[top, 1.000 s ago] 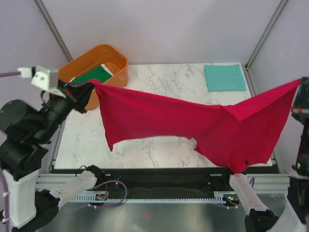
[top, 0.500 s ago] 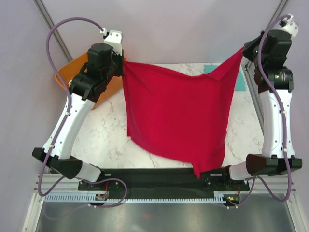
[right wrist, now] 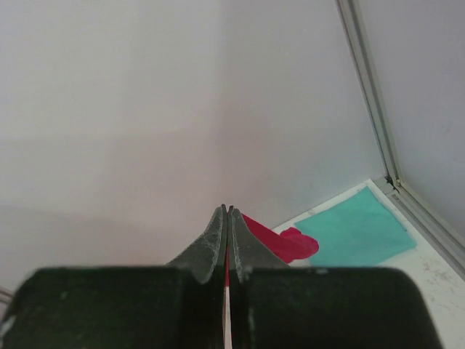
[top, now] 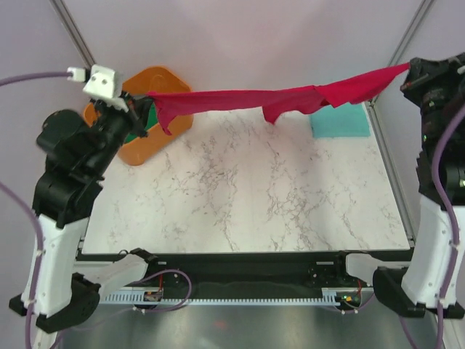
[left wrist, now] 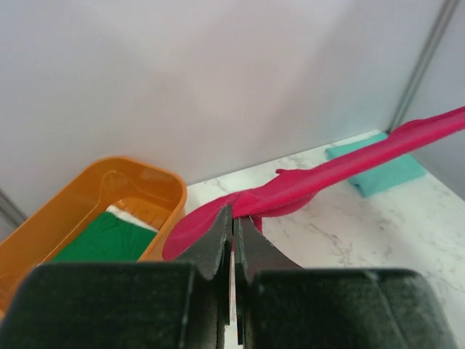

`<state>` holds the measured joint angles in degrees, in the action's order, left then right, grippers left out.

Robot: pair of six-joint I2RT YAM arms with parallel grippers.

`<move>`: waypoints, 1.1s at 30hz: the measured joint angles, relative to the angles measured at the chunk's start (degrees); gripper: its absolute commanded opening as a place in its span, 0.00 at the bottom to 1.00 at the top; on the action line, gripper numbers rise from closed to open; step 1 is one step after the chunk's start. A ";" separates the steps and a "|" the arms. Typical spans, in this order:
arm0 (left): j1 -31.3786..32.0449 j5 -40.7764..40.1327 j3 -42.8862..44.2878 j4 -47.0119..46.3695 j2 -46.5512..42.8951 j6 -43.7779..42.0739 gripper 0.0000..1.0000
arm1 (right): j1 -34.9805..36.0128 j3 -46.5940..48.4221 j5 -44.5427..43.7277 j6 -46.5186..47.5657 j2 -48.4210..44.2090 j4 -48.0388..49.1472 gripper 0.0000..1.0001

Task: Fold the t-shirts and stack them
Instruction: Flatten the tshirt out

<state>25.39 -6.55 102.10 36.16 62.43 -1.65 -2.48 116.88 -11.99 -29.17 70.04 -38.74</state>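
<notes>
High above the tabletop (top: 240, 196), the red t-shirt (top: 240, 98) hangs as a taut, twisted band between my two arms, well clear of the surface. The left fingers (left wrist: 224, 231) are pinched tight on one corner of it, and in the overhead view they sit over the orange tub (top: 166, 75). The right fingers (right wrist: 218, 234) are pressed together on the opposite corner, up by the right-hand frame post (top: 407, 33), with a sliver of red showing between them.

From my overhead view the stretched cloth crosses the far edge of the tabletop. It hides part of the tub's rim on the left and the far edge of the teal t-shirt (top: 341, 122) on the right. A loose flap of red droops from the band just beside the teal one.

The teal t-shirt lies folded into a flat, neat rectangle at the far right corner. The tub is smooth, glossy plastic with rounded corners and stands at the far left corner. The dark green t-shirt (left wrist: 109, 236) lies inside it, a white edge showing along its far side. The red cloth looks soft and matte, rolled into creases where it is pulled. The tabletop is white with grey marble veining, and pale walls close in the back and sides.
</notes>
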 measured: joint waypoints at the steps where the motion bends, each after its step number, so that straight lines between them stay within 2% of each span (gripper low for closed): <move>1: 0.02 1.38 -1.29 -0.13 -2.75 -0.07 0.02 | 0.00 -0.55 -0.66 -0.04 -2.34 -0.83 0.00; 6: 0.09 8.41 -5.79 -0.26 -13.84 -0.07 0.02 | 0.00 -0.70 -3.63 -0.61 -12.87 -5.70 0.00; 11: 0.09 14.03 -5.97 -0.70 -21.90 0.83 0.02 | 0.00 8.33 -6.45 -1.03 -17.94 -10.08 0.00; 15: 0.09 18.18 -5.97 -0.94 -24.63 2.05 0.02 | 0.57 13.62 -9.14 -0.98 -19.50 -11.41 0.00; 18: 0.09 19.78 -7.67 -1.88 -24.37 2.27 0.02 | 1.44 13.49 -11.17 -0.46 -19.45 -11.15 0.00; 22: 0.09 16.68 -13.86 -2.43 -21.64 2.03 0.02 | 1.88 3.23 -12.00 1.81 -18.21 -6.47 0.00; 26: 0.07 12.39 -20.83 -3.10 -13.25 0.63 0.02 | 1.88 -16.13 -10.01 3.17 -14.78 4.63 0.00; 30: -1.29 10.73 -27.32 -3.37 -1.01 -1.99 0.02 | 1.90 -36.85 -4.35 3.41 -5.53 17.22 0.00; 33: -4.70 10.56 -32.09 -3.56 5.84 -3.78 0.02 | 1.88 -45.90 0.81 2.99 3.98 25.11 0.00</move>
<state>20.69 4.01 70.02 32.60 68.27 -5.43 -0.60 70.98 -11.18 -26.17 74.02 -13.63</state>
